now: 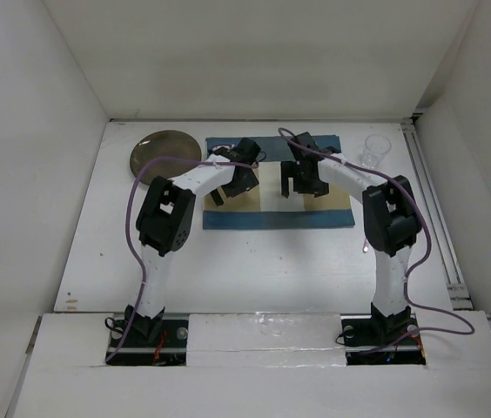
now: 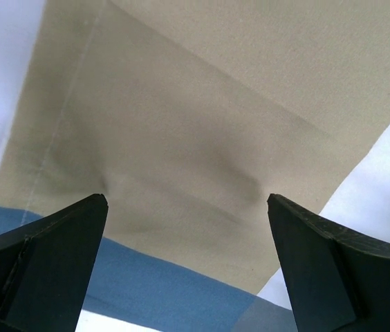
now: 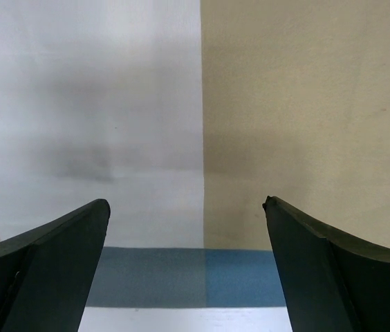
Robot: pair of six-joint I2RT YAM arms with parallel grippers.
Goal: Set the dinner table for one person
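The dinner table [image 1: 228, 270] is a large white top. A blue, tan and white patchwork placemat [image 1: 272, 218] lies flat on its far middle. My left gripper [image 1: 231, 187] hovers open and empty over the mat's left part. In the left wrist view the gripper [image 2: 184, 200] is over a slightly wrinkled tan panel [image 2: 195, 124] and a blue band [image 2: 160, 283]. My right gripper [image 1: 303, 185] hovers open and empty over the mat's right part. In the right wrist view the gripper [image 3: 184, 203] straddles the seam between a white panel [image 3: 98, 104] and a tan panel [image 3: 305, 104].
A round olive-brown plate [image 1: 163, 152] lies at the back left, just left of the mat. A clear drinking glass [image 1: 374, 152] stands at the back right. White walls enclose the table on three sides.
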